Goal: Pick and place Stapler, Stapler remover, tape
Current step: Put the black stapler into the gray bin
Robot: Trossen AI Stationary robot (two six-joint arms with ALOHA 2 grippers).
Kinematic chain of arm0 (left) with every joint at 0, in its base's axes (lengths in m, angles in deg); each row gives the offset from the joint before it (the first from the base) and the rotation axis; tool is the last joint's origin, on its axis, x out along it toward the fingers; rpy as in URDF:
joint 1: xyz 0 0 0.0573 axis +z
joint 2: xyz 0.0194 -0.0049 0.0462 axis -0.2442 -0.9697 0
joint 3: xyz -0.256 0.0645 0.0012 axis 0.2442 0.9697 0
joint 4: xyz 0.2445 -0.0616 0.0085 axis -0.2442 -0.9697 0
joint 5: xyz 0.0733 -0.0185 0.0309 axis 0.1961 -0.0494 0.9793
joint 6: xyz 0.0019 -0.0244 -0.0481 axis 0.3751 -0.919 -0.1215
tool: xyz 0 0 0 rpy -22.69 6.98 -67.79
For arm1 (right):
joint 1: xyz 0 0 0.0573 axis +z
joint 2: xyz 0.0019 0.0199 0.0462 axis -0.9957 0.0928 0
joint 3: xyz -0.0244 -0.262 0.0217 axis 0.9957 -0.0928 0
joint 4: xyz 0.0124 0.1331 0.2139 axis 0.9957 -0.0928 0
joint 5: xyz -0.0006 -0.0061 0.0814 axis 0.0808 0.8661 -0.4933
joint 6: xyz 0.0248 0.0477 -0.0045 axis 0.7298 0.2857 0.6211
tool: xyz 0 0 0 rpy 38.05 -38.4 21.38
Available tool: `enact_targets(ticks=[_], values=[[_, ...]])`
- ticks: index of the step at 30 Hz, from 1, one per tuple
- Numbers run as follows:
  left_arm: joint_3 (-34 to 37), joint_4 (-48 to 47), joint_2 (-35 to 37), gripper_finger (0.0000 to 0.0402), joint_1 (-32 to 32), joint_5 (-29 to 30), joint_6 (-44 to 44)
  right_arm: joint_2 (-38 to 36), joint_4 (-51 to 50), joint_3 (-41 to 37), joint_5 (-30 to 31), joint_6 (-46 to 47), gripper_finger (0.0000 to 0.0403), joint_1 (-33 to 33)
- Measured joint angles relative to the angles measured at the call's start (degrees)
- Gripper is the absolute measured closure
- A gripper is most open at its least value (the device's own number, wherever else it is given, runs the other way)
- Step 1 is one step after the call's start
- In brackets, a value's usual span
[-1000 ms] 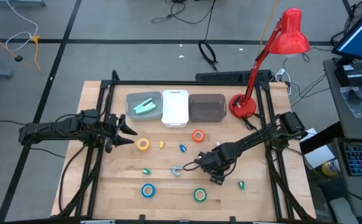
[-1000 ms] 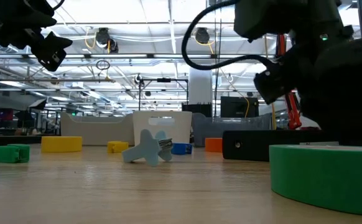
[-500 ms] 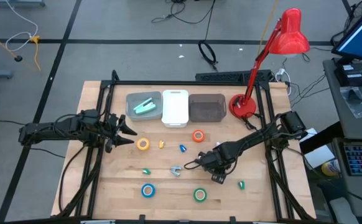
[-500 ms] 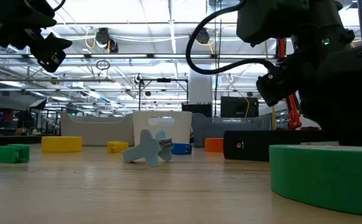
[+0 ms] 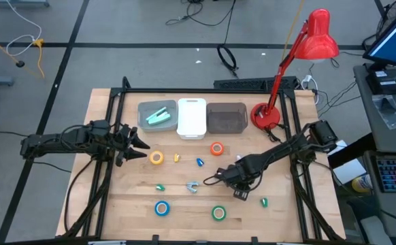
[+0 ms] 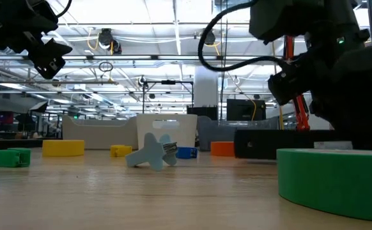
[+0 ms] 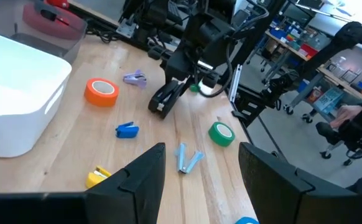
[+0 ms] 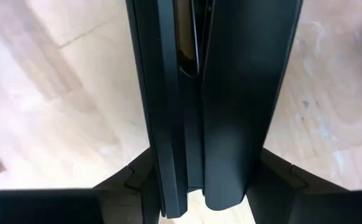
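While the left gripper [image 5: 141,143] is held with jaws released at nine o'clock, the stapler [image 8: 212,93] is grasped by the right gripper [image 5: 237,185] at five o'clock on the worktop [image 5: 184,204].

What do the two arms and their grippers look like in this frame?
Both are dark, slim, jointed arms. The left gripper ends in two pointed black fingers. The right gripper is equally black and blocky, with a looping black cable at the wrist and a small green light on the housing.

Black stapler [image 7: 166,99]; orange [image 5: 216,148], yellow [image 5: 156,158], blue [image 5: 161,208], green [image 5: 218,214] tape; red lamp [image 5: 300,61].
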Motion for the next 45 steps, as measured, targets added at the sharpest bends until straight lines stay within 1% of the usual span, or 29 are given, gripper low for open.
enact_targets(ticks=[4, 9, 12, 15, 19, 24, 27, 30, 33, 36, 39, 41, 43, 45], values=[[0.0, 0.0, 0.0, 0.0195, 0.0, 0.0, -0.2, -2.3, -0.1, 0.0, 0.0, 1.5, 0.0237, -0.2], [0.0, 0.0, 0.0, 0.0195, 0.0, -0.1, -4.1, -7.0, 1.3, 0.0, 0.1, 4.1, 0.0237, -0.6], [0.0, -0.1, 0.0, 0.0195, 0.0, -1.8, -2.5, -10.1, 5.2, 0.1, 0.4, 4.3, 0.0237, -1.7], [0.0, 0.0, 0.0, 0.0195, 0.0, -3.9, -0.9, -13.1, 8.7, 0.2, 2.9, 3.0, 0.0237, -3.9], [0.0, 0.8, 0.0, 0.0195, 0.0, -4.4, 0.6, -14.7, 9.2, 2.8, 7.7, -4.9, 0.0237, -8.0], [0.0, 4.4, 0.1, 0.0195, 0.0, -3.8, 2.9, -14.7, 10.2, 9.0, 12.3, -21.0, 0.0237, -14.3], [0.0, 5.1, 0.1, 0.0195, 0.0, -3.0, 4.4, -14.0, 15.3, 11.8, 15.3, -30.3, 0.0237, -18.4], [0.0, 4.7, 0.1, 0.0195, 0.0, -0.7, 4.6, -13.8, 19.9, 13.2, 16.5, -37.6, 0.0237, -22.3], [0.0, 4.8, 0.1, 0.0195, 0.0, 0.9, 5.3, -13.2, 27.1, 14.4, 16.8, -44.8, 0.0237, -25.4], [0.0, 4.8, 0.1, 0.0195, 0.0, 1.7, 5.3, -12.7, 29.7, 15.2, 16.6, -49.5, 0.0237, -27.6], [0.0, 5.1, 0.1, 0.0195, 0.0, 1.7, 5.1, -10.3, 35.3, 17.0, 16.7, -51.7, 0.0237, -29.1], [0.0, 5.7, 0.1, 0.0195, 0.0, 1.7, 5.1, -9.3, 35.2, 17.8, 16.8, -52.3, 0.0237, -29.7], [0.0, 6.0, 0.1, 0.0195, 0.0, 1.7, 5.3, -6.9, 37.3, 20.2, 16.8, -54.1, 0.0237, -30.0], [0.0, 6.6, 0.1, 0.0195, 0.0, 1.7, 5.3, -4.5, 36.7, 22.3, 16.8, -54.9, 0.0237, -30.0]])
